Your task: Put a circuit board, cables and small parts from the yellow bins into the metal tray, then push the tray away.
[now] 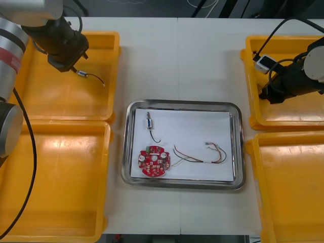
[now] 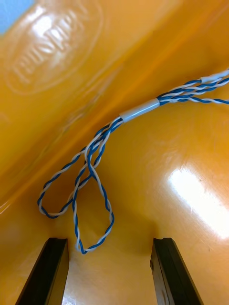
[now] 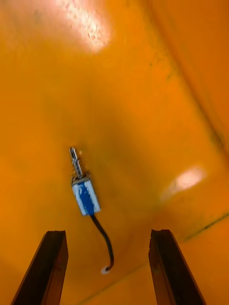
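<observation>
Tray [image 1: 183,103] holds circuit board [image 1: 153,162], small metal part [image 1: 149,123], red-yellow cables [image 1: 195,156]; my open, empty left gripper [image 3: 108,233] hovers over a second metal part [image 3: 86,195], right gripper [image 2: 110,240] likewise over the blue-white cable [image 2: 138,109].

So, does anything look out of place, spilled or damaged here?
Nothing stands out. The circuit board, red and yellow cables and one small metal part lie inside the metal tray. The left gripper, open, hangs over a second metal part in its bin; the right gripper, open, over the blue and white cable.
</observation>
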Tool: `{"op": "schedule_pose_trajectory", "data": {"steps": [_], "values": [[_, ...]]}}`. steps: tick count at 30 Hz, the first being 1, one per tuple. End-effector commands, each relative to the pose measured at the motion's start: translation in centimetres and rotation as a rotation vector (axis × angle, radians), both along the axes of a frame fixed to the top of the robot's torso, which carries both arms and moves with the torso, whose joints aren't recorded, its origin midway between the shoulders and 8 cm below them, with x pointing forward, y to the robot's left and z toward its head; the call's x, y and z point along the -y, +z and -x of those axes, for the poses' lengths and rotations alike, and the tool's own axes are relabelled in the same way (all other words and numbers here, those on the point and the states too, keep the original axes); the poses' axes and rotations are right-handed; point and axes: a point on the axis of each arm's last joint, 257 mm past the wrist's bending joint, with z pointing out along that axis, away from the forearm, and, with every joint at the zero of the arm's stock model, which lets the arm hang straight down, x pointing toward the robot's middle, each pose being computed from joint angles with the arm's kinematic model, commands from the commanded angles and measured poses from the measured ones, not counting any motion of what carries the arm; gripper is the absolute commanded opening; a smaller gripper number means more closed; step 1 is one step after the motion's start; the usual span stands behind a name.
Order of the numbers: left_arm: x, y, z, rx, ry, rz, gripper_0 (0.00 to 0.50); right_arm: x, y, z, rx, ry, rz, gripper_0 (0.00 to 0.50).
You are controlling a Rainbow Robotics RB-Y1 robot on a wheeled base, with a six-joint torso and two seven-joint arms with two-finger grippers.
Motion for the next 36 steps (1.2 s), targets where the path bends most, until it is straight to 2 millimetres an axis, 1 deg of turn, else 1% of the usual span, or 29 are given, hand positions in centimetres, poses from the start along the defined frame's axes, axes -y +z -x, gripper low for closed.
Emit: {"op": "schedule_pose_trajectory", "data": {"steps": [1,3,4,7,8,9,11,12,17,22,24,25,28,30,31,36], "values": [[-2.0,5.0,-2.6,0.109,0.047,0.001,0.5,-1.7,-1.4,0.3,-0.013,0.024,-0.014,0.5],[-2.5,4.3,-2.8,0.101,0.065,0.007,0.5,-1.7,-1.5,0.3,-0.013,0.026,-0.012,0.5],[-2.5,4.2,-2.8,0.1,0.066,0.008,0.5,-1.7,-1.5,0.3,-0.013,0.026,-0.012,0.5],[-2.7,3.1,-2.7,0.083,0.069,-0.003,0.5,-1.8,-1.5,0.3,-0.013,0.028,-0.013,0.5],[-2.8,2.8,-2.6,0.076,0.069,-0.006,0.5,-1.9,-1.5,0.4,-0.015,0.027,-0.015,0.363],[-2.6,2.2,-2.5,0.064,0.066,-0.011,0.5,-2.0,-1.5,0.3,-0.015,0.025,-0.022,0.207],[-2.5,1.8,-2.4,0.056,0.063,-0.016,0.5,-2.1,-1.6,0.4,-0.017,0.025,-0.023,0.049],[-2.4,1.4,-2.2,0.049,0.062,-0.015,0.5,-2.1,-1.6,0.4,-0.017,0.025,-0.023,0.0],[-1.8,0.3,-2.1,0.038,0.05,-0.02,0.5,-2.1,-1.5,0.4,-0.016,0.026,-0.026,0.0],[-2.0,-0.9,-2.1,0.039,0.044,-0.045,0.5,-2.2,-1.5,0.4,-0.014,0.029,-0.031,0.0],[-1.7,-1.6,-2.1,0.037,0.039,-0.044,0.5,-2.2,-1.3,0.3,-0.014,0.028,-0.033,0.0],[-1.7,-1.5,-2.1,0.038,0.037,-0.045,0.5,-2.0,-1.1,0.3,-0.012,0.026,-0.033,0.0],[-1.4,-2.4,-2.0,0.032,0.028,-0.05,0.5,-1.6,-0.3,0.1,0.003,0.028,-0.029,0.0],[-1.4,-2.9,-1.8,0.026,0.025,-0.062,0.5,-1.1,0.8,-0.1,0.02,0.029,-0.02,0.0],[-1.4,-3.1,-1.8,0.024,0.022,-0.065,0.5,-1.1,1.0,-0.1,0.019,0.03,-0.019,0.0],[-1.4,-3.9,-1.5,0.012,0.018,-0.075,0.5,-0.6,3.6,0.3,-0.02,0.026,-0.011,0.0]]}}
